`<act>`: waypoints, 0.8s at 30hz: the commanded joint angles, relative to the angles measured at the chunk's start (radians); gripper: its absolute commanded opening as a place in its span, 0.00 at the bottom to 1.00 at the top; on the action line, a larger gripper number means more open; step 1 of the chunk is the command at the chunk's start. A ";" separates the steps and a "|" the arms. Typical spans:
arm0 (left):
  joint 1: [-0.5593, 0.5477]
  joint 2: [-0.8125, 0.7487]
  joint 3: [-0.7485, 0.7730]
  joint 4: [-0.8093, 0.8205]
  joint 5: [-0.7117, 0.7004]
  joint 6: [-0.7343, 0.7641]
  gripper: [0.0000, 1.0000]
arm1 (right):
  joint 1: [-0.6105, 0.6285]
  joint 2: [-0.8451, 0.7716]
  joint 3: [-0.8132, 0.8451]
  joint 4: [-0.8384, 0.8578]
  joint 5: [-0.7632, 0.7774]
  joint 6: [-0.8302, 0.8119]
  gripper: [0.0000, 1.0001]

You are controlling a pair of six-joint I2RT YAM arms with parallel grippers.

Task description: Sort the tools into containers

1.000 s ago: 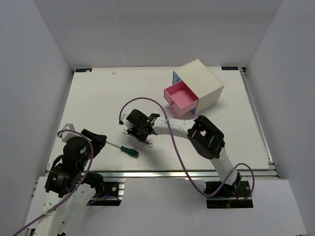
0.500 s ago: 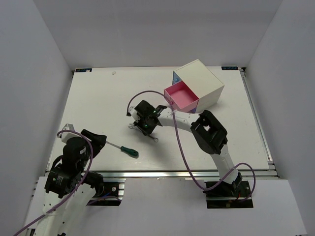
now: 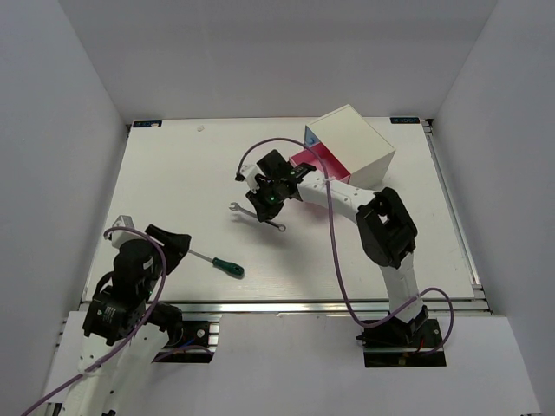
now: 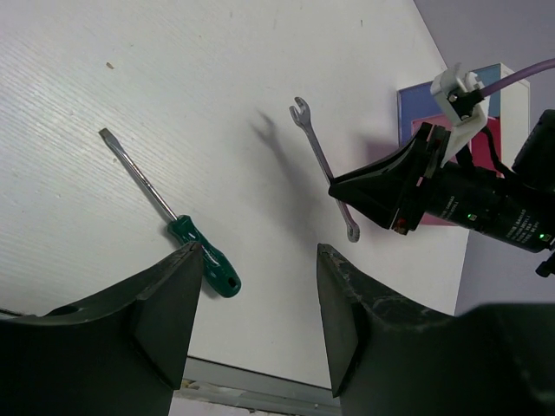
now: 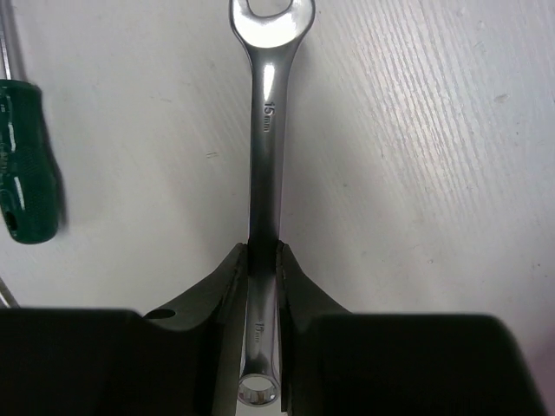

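Note:
My right gripper (image 3: 267, 201) is shut on a silver wrench (image 3: 257, 217), pinching its shaft (image 5: 264, 113) between both fingers. The wrench hangs above the table, its shadow apart from it in the left wrist view, just left of the white cabinet (image 3: 355, 147). The cabinet's pink drawer (image 3: 302, 159) stands pulled out, partly hidden by the right arm, with a blue drawer front (image 3: 310, 136) behind it. A green-handled screwdriver (image 3: 218, 261) lies on the table near the front left. My left gripper (image 4: 256, 251) hovers open beside its handle (image 4: 205, 265), touching nothing.
White walls enclose the table on three sides. The right arm's purple cable (image 3: 334, 260) loops over the table's middle right. An aluminium rail (image 3: 286, 305) runs along the near edge.
The right arm has carried the wrench up off the table and toward the back right, close to the pink drawer. The left arm and the green screwdriver have not moved.

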 commanded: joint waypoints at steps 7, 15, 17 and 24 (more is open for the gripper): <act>0.004 0.046 -0.021 0.090 0.034 0.004 0.65 | -0.043 -0.136 0.053 0.013 -0.127 -0.029 0.00; 0.004 0.095 -0.035 0.149 0.051 0.024 0.65 | -0.063 -0.253 0.090 0.049 -0.268 -0.092 0.00; 0.004 0.110 -0.040 0.165 0.055 0.030 0.65 | -0.074 -0.269 0.108 0.055 -0.291 -0.093 0.00; 0.004 0.128 -0.055 0.208 0.072 0.036 0.65 | -0.143 -0.302 0.130 0.099 -0.305 -0.119 0.00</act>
